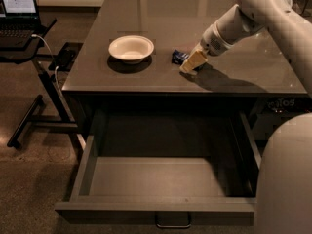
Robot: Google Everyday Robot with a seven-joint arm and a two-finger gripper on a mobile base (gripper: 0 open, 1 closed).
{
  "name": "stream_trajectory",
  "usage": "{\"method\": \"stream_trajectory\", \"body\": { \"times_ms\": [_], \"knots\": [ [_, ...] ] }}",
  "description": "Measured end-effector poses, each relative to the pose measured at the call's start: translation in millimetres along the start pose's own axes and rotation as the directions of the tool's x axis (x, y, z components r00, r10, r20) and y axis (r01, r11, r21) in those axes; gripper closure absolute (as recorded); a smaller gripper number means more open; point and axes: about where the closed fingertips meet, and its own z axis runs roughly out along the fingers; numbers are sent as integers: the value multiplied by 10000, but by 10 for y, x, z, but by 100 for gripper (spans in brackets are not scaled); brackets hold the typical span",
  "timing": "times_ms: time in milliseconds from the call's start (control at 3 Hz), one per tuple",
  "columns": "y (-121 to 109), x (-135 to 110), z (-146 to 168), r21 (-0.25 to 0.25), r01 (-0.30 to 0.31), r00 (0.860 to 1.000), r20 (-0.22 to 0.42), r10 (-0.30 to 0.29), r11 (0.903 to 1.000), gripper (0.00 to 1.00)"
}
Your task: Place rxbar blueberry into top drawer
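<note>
So far only the wide, shallow grey top drawer [156, 182] stands open, while the small dark blue rxbar blueberry [178, 57] lies on the grey counter [146, 18], right of the white bowl [130, 48], with the pale claw [192, 64] down beside it, whether clenched or released I cannot tell, leaving pickup and placement undone.

Glossy tabletop [146, 13] under smooth hand [189, 68]; matt top drawer [156, 177].

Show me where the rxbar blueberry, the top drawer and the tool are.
rxbar blueberry [178, 57]: camera view, on its dark blue wrapper.
top drawer [156, 178]: camera view, on its bare grey floor.
tool [191, 64]: camera view, on its pale tip, just right of the bar.
</note>
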Motion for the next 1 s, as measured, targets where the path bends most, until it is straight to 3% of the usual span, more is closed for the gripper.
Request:
{"method": "stream_trajectory", "body": {
  "times_ms": [667,1000],
  "knots": [
    [0,0,1,-1,0,10000,0,0,10000,89],
    [0,0,1,-1,1,10000,-1,-1,10000,100]
  ]
}}
